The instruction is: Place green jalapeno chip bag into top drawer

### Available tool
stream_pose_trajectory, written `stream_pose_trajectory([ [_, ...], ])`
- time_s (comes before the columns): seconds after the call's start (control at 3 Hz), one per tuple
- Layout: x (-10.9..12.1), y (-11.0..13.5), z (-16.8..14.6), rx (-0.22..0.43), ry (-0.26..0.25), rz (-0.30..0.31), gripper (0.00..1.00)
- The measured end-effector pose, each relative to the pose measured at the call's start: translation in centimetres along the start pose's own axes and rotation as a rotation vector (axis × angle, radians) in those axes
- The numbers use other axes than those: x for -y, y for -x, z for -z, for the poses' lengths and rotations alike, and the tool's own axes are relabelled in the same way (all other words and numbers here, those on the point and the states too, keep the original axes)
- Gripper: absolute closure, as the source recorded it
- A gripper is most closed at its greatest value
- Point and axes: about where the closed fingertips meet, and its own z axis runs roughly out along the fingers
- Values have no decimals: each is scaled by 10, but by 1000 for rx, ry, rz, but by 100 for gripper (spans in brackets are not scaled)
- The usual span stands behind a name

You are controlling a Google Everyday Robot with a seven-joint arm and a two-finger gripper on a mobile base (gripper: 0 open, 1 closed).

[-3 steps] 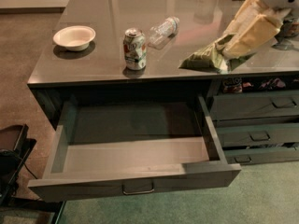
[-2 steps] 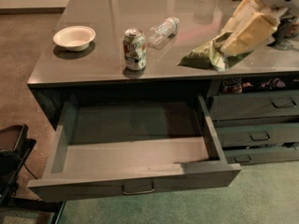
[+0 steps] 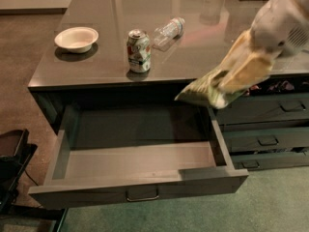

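- My gripper (image 3: 228,83) sits at 3 o'clock in frame, fingers clamped on the green jalapeno chip bag (image 3: 199,94).
- Bag hangs in air over the 2 o'clock corner of the top drawer (image 3: 140,191).
- Drawer stands open.
- Soda can (image 3: 138,51), bottle (image 3: 169,30) and bowl (image 3: 76,38) are on the counter (image 3: 207,52), 11 o'clock of the bag.

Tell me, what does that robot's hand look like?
The gripper, at right over the top drawer and shut on the green jalapeno chip bag, has broad, flat, pale yellowish-tan fingers tapering toward the tips. Behind them sits a rounded off-white wrist housing with dark slots on its side. No cables or markings show.
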Motion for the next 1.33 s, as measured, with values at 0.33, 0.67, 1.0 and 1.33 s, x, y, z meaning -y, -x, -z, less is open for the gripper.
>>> stream_pose_trajectory([
  [0.33, -36, -16, -48, 21, 125, -32, 100],
  [0.67, -60, -28, -92, 45, 209, -47, 100],
  [1.0, -62, -32, -131, 79, 233, -33, 100],
  [1.33, -50, -29, -166, 121, 209, -1, 100],
])
